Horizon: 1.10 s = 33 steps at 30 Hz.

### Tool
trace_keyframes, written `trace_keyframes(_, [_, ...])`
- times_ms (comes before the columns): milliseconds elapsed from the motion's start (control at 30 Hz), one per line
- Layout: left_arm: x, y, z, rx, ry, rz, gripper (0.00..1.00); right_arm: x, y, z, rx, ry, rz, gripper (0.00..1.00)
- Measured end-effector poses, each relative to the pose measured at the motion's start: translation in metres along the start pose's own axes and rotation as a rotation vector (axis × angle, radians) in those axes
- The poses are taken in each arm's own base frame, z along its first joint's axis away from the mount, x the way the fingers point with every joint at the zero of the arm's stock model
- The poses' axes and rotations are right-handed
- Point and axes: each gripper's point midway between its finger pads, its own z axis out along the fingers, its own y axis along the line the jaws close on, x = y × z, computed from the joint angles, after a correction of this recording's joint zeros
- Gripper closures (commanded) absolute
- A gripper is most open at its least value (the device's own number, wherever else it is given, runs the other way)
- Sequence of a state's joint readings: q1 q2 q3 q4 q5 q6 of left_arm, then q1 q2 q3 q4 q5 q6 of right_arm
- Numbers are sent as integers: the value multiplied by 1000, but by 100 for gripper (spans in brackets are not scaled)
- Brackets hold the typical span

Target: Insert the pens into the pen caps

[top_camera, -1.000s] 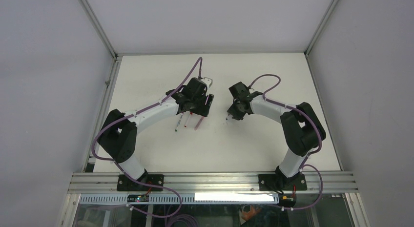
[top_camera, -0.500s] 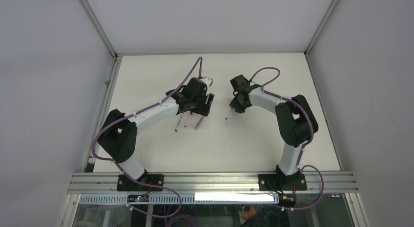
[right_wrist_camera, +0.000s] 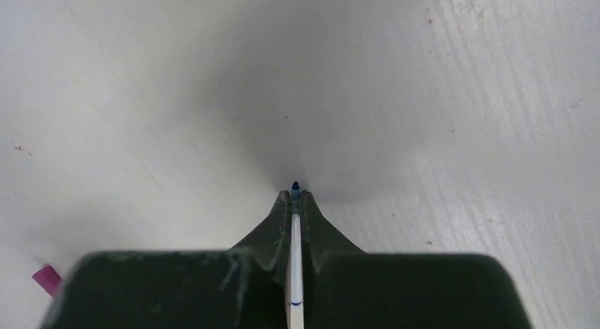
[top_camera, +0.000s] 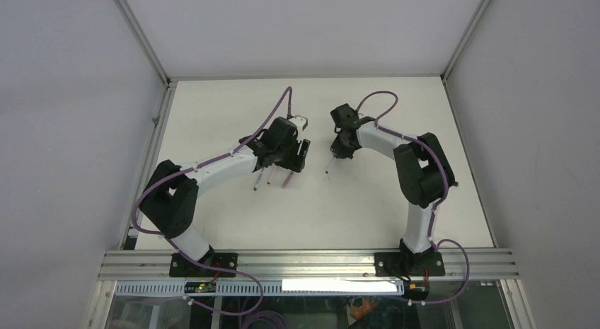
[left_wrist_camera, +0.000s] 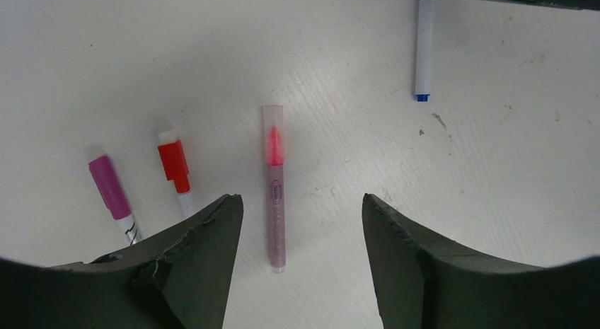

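My left gripper (left_wrist_camera: 298, 201) is open and empty, low over the table, with its jaws either side of a pink pen (left_wrist_camera: 274, 201) whose pink tip shows inside a clear cap. Left of it lie a red-ended pen (left_wrist_camera: 175, 168) and a magenta-ended pen (left_wrist_camera: 110, 189). In the top view these pens (top_camera: 272, 176) lie just below the left gripper (top_camera: 286, 158). My right gripper (right_wrist_camera: 295, 196) is shut on a white pen with a blue tip (right_wrist_camera: 295, 230), still lying on the table (top_camera: 330, 163). A magenta cap (right_wrist_camera: 46, 279) lies at the lower left of the right wrist view.
The white table (top_camera: 368, 209) is fenced by an aluminium frame with grey walls on three sides. The right gripper (top_camera: 340, 146) is about a hand's width to the right of the left one. A small white block (top_camera: 302, 121) sits behind the left wrist.
The right gripper has shifted slightly away and closed on the blue pen. The left gripper has barely moved.
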State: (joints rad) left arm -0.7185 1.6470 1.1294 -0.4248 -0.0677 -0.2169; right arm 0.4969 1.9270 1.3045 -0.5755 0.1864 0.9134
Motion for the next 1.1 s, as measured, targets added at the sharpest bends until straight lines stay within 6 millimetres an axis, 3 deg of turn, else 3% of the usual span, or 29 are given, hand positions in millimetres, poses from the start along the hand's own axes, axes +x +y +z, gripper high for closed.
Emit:
trace_keyframes(267, [-17,-21,7,125,-142,-11,36,25,-1,-20,-206,38,-4,100])
trace_keyframes(400, [-37,-34,10,187,-220,-13,36,10,28,-52,-363,-7,1,100])
trace_keyframes(600, [-47,-53,19,280,-243,-16,36,-12,55,-104,-538,-93,1,100])
trace_keyframes(867, [-56,-66,16,350,-274,-30,36,-14,60,-113,-574,-101,-4,100])
trace_keyframes(967, [-59,-70,14,370,-283,-36,48,-14,62,-115,-589,-95,-4,100])
trace_keyframes(1067, [-61,-72,13,380,-289,-47,100,-13,64,-116,-596,-92,-2,100])
trace_keyframes(1100, [-61,-73,13,383,-291,-47,100,-13,64,-116,-597,-91,-2,100])
